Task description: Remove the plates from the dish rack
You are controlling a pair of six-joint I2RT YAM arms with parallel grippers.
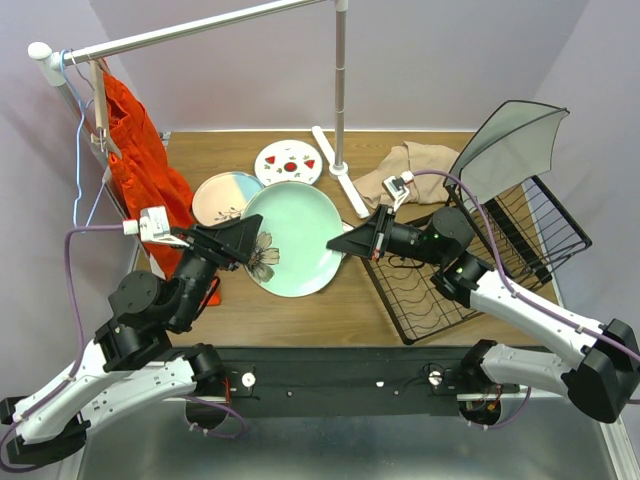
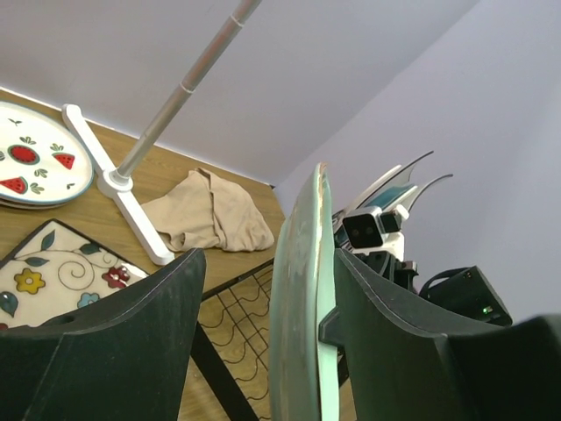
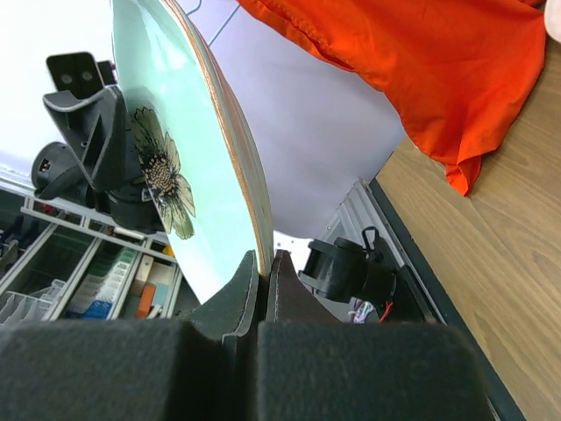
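Holding pale green plate (image 1: 295,240) over table (image 1: 300,310), left of dish rack (image 1: 430,300), rim pinched in closed right gripper (image 1: 345,243); opposite rim straddled by spread left gripper (image 1: 252,243), not clamped. Already out: red-spotted plate (image 1: 288,162), pink-and-blue plate (image 1: 220,195). Likely remaining: teal scalloped plate (image 1: 510,145) upright in rack.

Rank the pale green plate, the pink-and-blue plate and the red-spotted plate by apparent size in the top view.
1. pale green plate, clearly largest, though held up nearer the camera.
2 and 3. pink-and-blue plate and red-spotted plate look alike; the first is partly covered, so unranked.
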